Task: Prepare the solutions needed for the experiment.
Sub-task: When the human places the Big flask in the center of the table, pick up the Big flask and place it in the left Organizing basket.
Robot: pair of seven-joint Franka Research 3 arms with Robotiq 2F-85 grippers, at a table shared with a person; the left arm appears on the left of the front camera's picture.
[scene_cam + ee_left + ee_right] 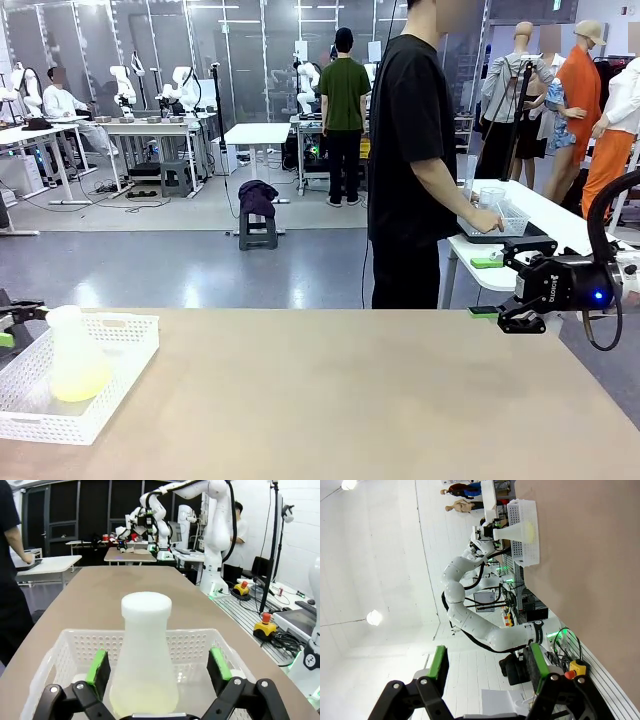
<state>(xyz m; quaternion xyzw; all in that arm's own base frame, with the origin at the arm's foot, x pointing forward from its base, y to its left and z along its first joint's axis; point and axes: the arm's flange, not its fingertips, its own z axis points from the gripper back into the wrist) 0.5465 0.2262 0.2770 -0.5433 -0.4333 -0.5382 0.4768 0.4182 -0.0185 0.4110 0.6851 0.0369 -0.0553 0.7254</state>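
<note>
Yellow-green solutions (143,700) in flask (145,645) between spread left pincer (159,672) pads, untouched; right pincer (486,667) spread, empty.

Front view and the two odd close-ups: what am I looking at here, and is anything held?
The front view looks across a tan table toward a person busy at another table. At its left stands a white basket holding a flask with pale yellow-green liquid. Each close-up comes from a camera on an arm's wrist. The left gripper has its jaws open on either side of the flask, not gripping. The right gripper waits at the table's right edge, open, holding nothing.
</note>
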